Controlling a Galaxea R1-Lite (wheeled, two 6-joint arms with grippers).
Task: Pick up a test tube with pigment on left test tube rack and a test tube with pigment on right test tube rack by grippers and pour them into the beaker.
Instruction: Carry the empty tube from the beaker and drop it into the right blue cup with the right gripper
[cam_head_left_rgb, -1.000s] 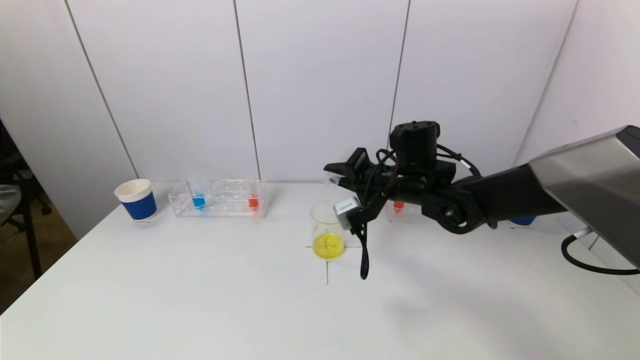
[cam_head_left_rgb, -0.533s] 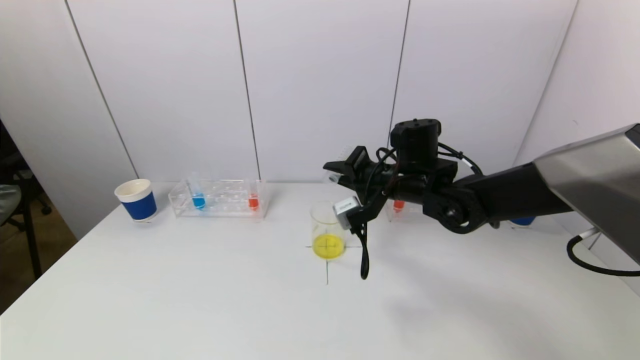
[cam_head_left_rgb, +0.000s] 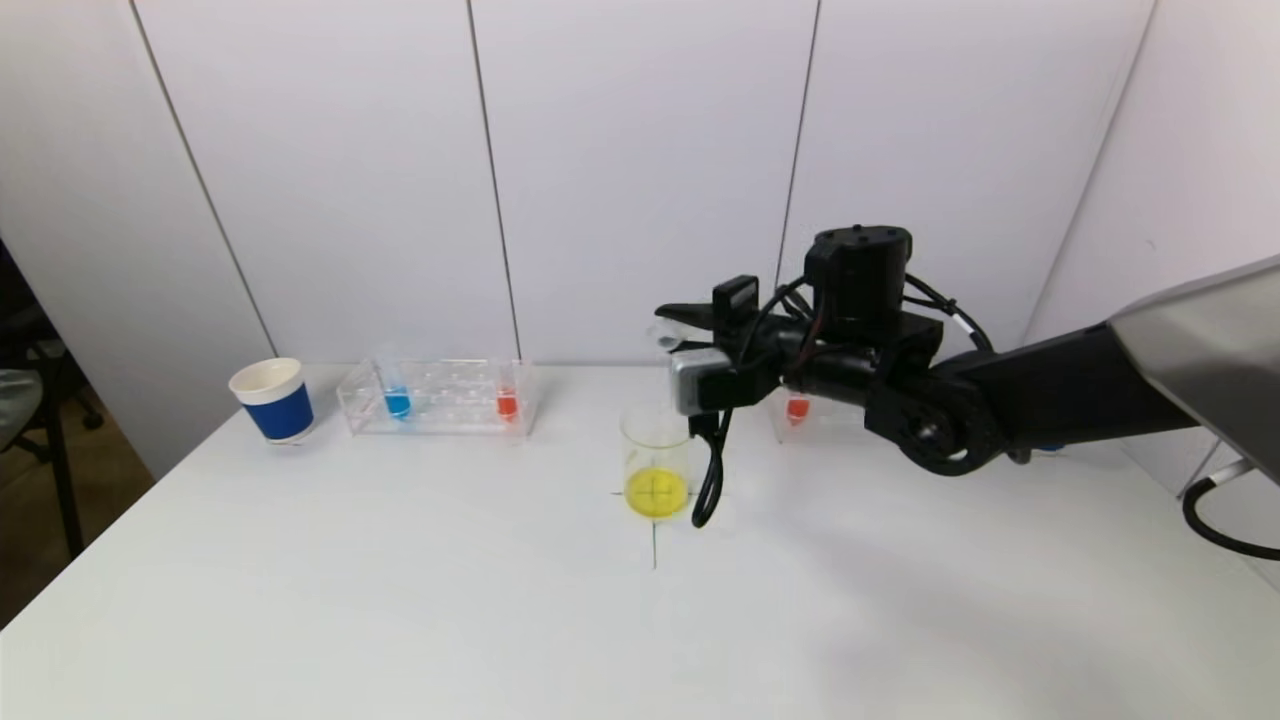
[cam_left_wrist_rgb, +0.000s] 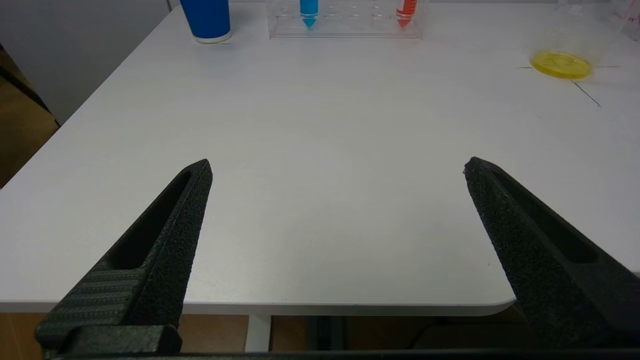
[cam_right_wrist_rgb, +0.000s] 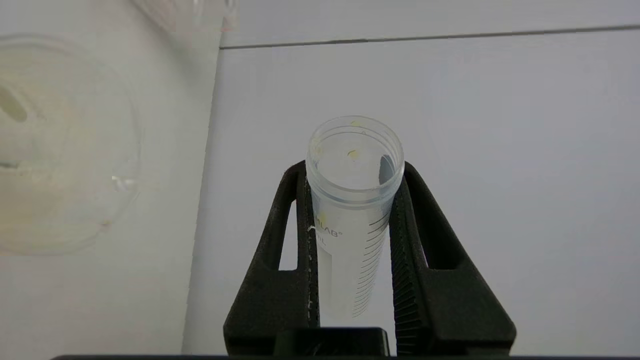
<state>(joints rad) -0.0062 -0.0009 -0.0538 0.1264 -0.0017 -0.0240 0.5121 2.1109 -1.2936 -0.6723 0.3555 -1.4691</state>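
Head view shows the right gripper (cam_head_left_rgb: 672, 322) clenched on an emptied test tube (cam_right_wrist_rgb: 352, 200) just above the beaker (cam_head_left_rgb: 655, 458) at mid-table, yellow liquid inside. Left gripper (cam_left_wrist_rgb: 337, 167) hangs released over the near edge.

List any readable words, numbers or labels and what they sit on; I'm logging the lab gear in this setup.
"LAB", the end of a longer word cut off by the finger: on the clear test tube held in the right gripper.
A letter "L" under it, beside the scale marks; the rest is hidden.
Scale marks on the tube: no readable numbers.
Grey tag on the right wrist camera: too blurred to read.
Nothing else carries text.
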